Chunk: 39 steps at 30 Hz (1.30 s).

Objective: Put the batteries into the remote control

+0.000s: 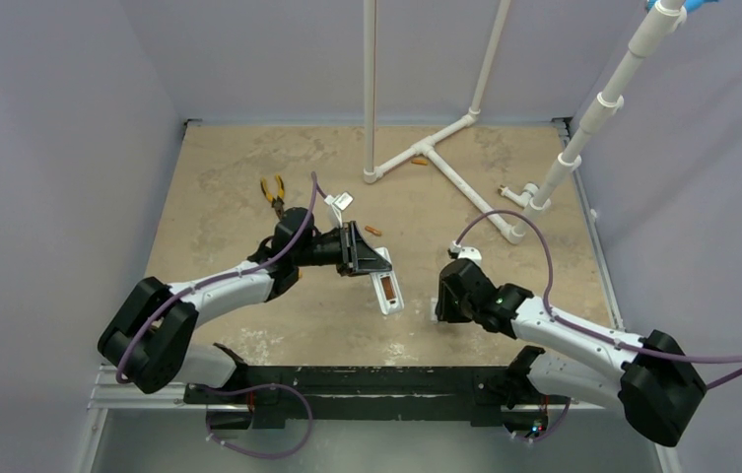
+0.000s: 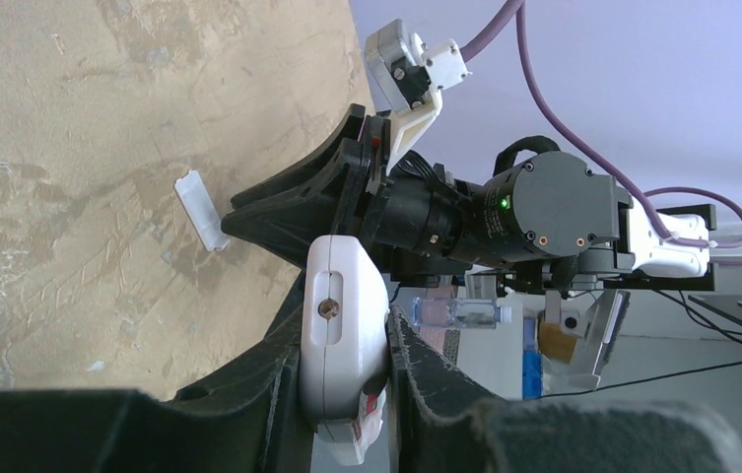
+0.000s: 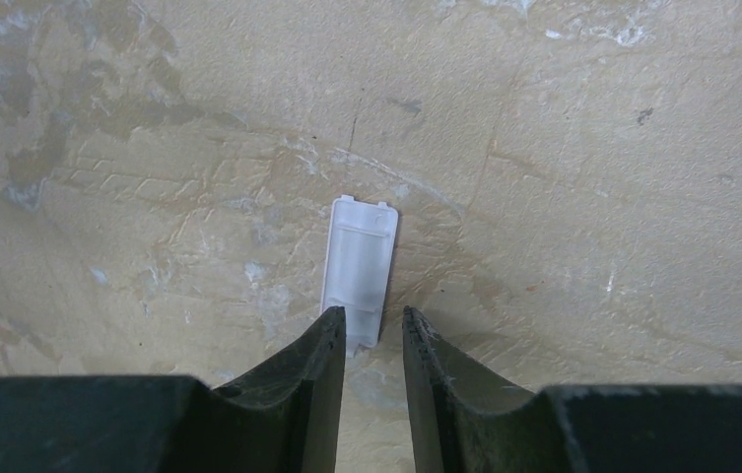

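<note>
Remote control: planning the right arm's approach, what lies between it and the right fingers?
The cover plate, just ahead of the right fingers; right wrist view shows it.

The remote control [image 1: 387, 292] is slim and white. It is turned back side up, with its long recess open (something orange-brown sits inside). Its far end is clamped in the left tool [image 1: 371, 264]. One orange battery [image 1: 373, 231] lies on the worktop [image 1: 248, 197] near it, and another battery [image 1: 419, 161] lies farther back.

Yellow-handled pliers [image 1: 272, 190] on tan table [image 1: 219, 168], white pipe frame [image 1: 426, 153] at back, whitish cover plate [image 3: 358, 266] lying flat
</note>
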Available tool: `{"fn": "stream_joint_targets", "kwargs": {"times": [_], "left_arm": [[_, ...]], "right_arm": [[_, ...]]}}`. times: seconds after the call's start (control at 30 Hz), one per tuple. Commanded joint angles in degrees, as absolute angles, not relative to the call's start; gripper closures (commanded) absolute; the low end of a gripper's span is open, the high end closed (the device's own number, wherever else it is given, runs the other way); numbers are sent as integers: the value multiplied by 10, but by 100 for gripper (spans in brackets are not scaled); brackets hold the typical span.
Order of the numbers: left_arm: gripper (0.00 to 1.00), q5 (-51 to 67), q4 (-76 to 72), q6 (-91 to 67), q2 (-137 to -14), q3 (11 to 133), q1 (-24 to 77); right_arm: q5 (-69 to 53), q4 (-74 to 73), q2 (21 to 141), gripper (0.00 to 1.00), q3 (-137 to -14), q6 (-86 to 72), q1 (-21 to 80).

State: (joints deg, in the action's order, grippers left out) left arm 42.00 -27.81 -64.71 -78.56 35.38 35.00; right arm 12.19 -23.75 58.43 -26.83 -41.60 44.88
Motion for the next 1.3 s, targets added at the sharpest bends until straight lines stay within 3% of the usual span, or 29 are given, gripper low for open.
{"fn": "stream_joint_targets", "kwargs": {"times": [0.0,0.87,1.27], "left_arm": [[100,435,-305,-640,-789,377,348],[100,433,-305,-641,-787,376,348],[100,442,-312,-643,-794,381,348]], "right_arm": [[98,-241,590,75,-259,-429,448],[111,-246,644,75,-262,-404,458],[213,-309,733,74,-308,-450,549]]}}
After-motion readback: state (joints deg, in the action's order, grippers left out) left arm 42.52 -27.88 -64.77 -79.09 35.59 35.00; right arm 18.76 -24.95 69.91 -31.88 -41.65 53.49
